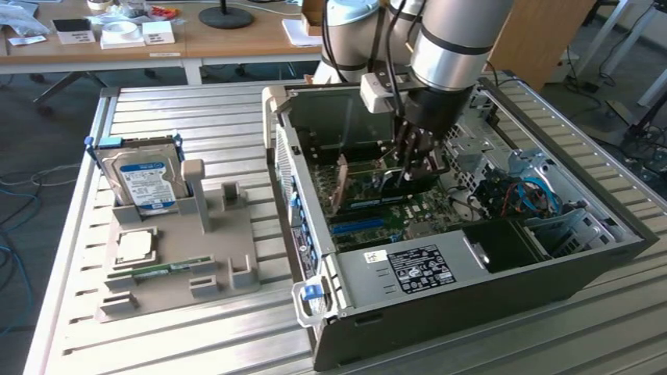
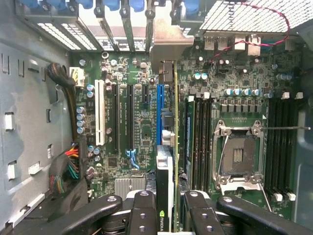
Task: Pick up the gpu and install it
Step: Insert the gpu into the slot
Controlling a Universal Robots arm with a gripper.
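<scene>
At the exterior view's left, a slatted metal desk (image 1: 187, 117) carries a grey holder (image 1: 224, 234) with 1 blue-labelled hard drive (image 1: 146, 181) standing upright at its far end. A square processor chip (image 1: 136, 248) and a narrow RAM stick (image 1: 156, 271) lie flat nearer the camera.

At frame centre and right, an open computer case (image 1: 417, 312) lies on its side on the same desk. The arm (image 1: 454, 39) comes down from the upper edge of the frame into it, and the pincer (image 1: 415, 176) sits low over the motherboard (image 1: 386, 215).

In the wrist view, the pincer's 2 black fingers (image 2: 143, 213) are clamped on the gpu (image 2: 165, 171), 1 on each face. The card is seen edge-on, its black cooler carrying a green logo. Its thin green board edge runs away from the pincer to the silver end bracket at the case's rear slot openings.

The gpu stands upright over the motherboard, just beside the blue slot (image 2: 159, 117), between that slot and the black memory slots. Whether its edge is seated in a slot cannot be told. The open processor socket (image 2: 239, 156) lies well apart, on the far side of the memory slots.
</scene>
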